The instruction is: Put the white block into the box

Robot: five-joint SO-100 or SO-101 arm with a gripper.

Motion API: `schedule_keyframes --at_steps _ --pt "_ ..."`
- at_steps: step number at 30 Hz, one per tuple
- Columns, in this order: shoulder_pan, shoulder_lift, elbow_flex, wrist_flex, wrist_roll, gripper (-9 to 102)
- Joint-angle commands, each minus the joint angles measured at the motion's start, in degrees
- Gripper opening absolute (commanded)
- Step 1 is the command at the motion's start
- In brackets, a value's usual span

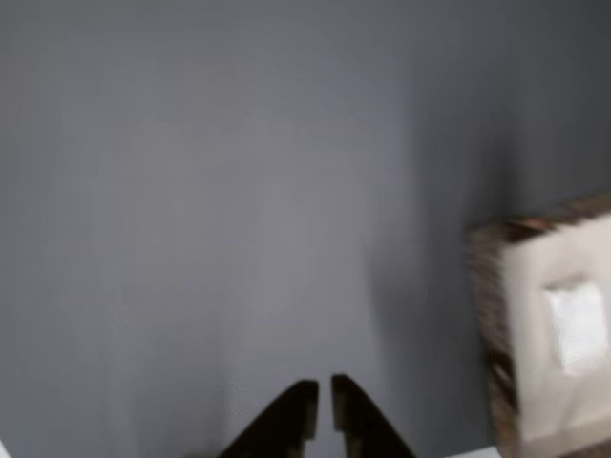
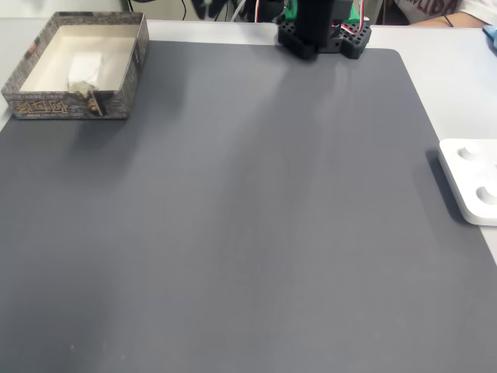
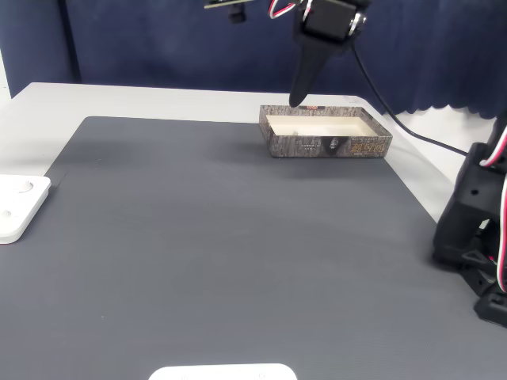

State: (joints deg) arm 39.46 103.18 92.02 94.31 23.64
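The white block [image 2: 84,67] lies inside the box [image 2: 128,70], on its pale floor, at the mat's far left corner in a fixed view. In the other view the white block [image 1: 579,326] shows inside the box [image 1: 520,315] at the right edge. My gripper [image 1: 323,384] is shut with nothing between its dark fingers, pointing down over bare mat to the left of the box. In a fixed view the gripper [image 3: 296,100] hangs in the air just above the left end of the box [image 3: 317,146].
A dark grey mat [image 2: 233,233] covers the table. A flat white device [image 2: 472,180] sits at its right edge, the same device [image 3: 16,207] showing at the left from the other side. The arm's base [image 2: 320,31] stands at the mat's far edge.
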Motion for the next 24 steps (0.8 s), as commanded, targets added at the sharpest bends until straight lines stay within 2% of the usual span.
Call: schedule_keyframes --at_steps 1,8,24 --pt "-6.1 5.4 2.5 -1.9 -2.1 -2" --pt "-13.2 11.2 16.2 -5.4 -5.4 -2" --pt "-22.0 29.0 39.6 -16.0 -5.5 -2"
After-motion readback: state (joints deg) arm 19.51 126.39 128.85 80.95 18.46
